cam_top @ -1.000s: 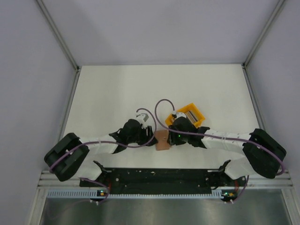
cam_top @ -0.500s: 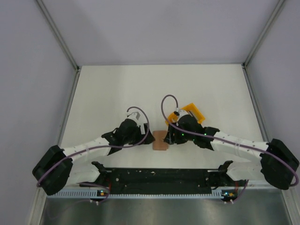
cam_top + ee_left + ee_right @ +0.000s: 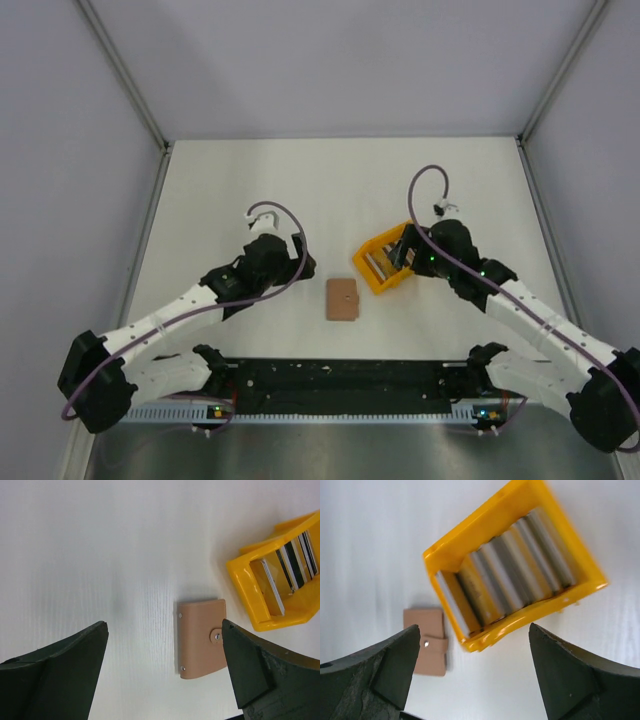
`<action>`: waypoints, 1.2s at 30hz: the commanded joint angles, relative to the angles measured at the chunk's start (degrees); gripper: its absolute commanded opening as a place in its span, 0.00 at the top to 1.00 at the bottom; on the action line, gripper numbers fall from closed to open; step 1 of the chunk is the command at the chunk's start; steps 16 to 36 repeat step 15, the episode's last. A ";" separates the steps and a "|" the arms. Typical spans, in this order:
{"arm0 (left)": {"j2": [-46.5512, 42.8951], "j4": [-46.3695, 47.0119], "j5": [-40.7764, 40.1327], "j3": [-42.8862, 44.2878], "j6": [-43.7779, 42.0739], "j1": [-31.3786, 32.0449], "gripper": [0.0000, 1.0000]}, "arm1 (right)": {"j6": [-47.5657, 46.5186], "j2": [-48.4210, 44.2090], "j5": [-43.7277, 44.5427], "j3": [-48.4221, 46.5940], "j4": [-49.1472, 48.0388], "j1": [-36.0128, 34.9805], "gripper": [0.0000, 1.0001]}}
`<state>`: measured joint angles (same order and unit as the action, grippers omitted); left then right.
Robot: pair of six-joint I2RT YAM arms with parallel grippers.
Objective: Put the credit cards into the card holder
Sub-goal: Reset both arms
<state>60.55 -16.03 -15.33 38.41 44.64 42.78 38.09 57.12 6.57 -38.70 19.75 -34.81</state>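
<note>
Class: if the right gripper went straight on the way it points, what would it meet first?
Probably the tray, with the cards standing in it, centred ahead of the open right gripper; depth is unclear.

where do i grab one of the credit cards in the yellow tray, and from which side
Pinch one of the credit cards by its upper edge, coming straight down with the right pincer, one finger on each flat face. They stand on edge in a row inside the yellow tray, whose walls block the sides, so likely only the top edges are reachable.
</note>
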 commanded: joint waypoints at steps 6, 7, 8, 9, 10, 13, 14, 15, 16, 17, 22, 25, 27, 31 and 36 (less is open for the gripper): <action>0.97 -4.62 -7.26 2.90 -2.11 -1.65 0.02 | -6.70 -9.22 5.37 -0.51 4.60 20.20 0.01; 1.06 -4.36 -7.34 2.63 -1.93 -1.91 0.02 | -7.14 -9.22 6.69 0.02 4.77 21.26 0.01; 1.14 -3.75 -7.43 2.37 -1.84 -2.26 0.02 | -7.15 -9.22 8.70 0.63 4.95 21.79 0.01; 1.23 -3.05 -7.26 2.02 -1.93 -2.79 0.02 | -7.06 -9.14 10.81 1.25 5.04 21.97 0.01; 1.49 -2.34 -6.47 1.67 -2.10 -3.58 0.02 | -7.23 -9.13 12.66 1.95 4.95 21.98 0.01; 2.72 0.38 -0.68 1.66 -3.24 -7.79 0.02 | -5.75 -8.52 19.60 3.97 4.51 21.98 0.01; 2.81 1.00 -0.23 1.84 -3.77 -8.24 0.02 | -5.39 -8.26 22.23 4.50 4.08 22.06 0.01; 2.90 1.26 -0.49 2.01 -4.82 -8.42 0.02 | -5.22 -8.17 24.35 4.94 3.81 21.98 0.01; 2.90 1.26 -0.49 2.01 -4.82 -8.42 0.02 | -5.22 -8.17 24.35 4.94 3.81 21.98 0.01; 2.90 1.26 -0.49 2.01 -4.82 -8.42 0.02 | -5.22 -8.17 24.35 4.94 3.81 21.98 0.01; 2.90 1.26 -0.49 2.01 -4.82 -8.42 0.02 | -5.22 -8.17 24.35 4.94 3.81 21.98 0.01; 2.90 1.26 -0.49 2.01 -4.82 -8.42 0.02 | -5.22 -8.17 24.35 4.94 3.81 21.98 0.01; 2.90 1.26 -0.49 2.01 -4.82 -8.42 0.02 | -5.22 -8.17 24.35 4.94 3.81 21.98 0.01; 2.90 1.26 -0.49 2.01 -4.82 -8.42 0.02 | -5.22 -8.17 24.35 4.94 3.81 21.98 0.01; 2.90 1.26 -0.49 2.01 -4.82 -8.42 0.02 | -5.22 -8.17 24.35 4.94 3.81 21.98 0.01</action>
